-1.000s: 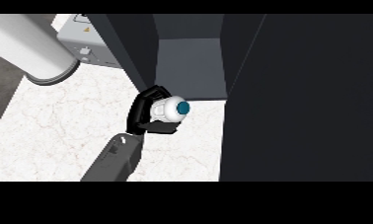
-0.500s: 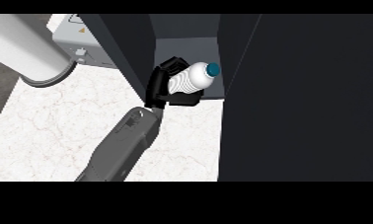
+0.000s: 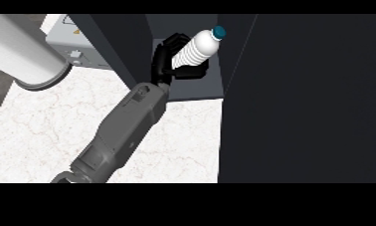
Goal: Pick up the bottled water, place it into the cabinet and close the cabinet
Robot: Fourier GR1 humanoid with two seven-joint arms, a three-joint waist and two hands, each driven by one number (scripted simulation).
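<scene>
While our left hand (image 3: 170,59) has its black fingers wrapped round the ribbed white plastic water bottle with the teal cap (image 3: 198,48), we hold that bottle tilted inside the open dark grey cabinet (image 3: 192,88), cap pointing toward the cabinet's back and right wall, above its grey floor. We judge the placing step is in hand — the bottle is inside but not yet set down. Next we would need to lower it onto the cabinet floor, let go, draw the grey forearm (image 3: 121,130) out over the white marble counter (image 3: 44,130), then swing the dark door panel (image 3: 308,95) closed. Our right hand is out of view.
</scene>
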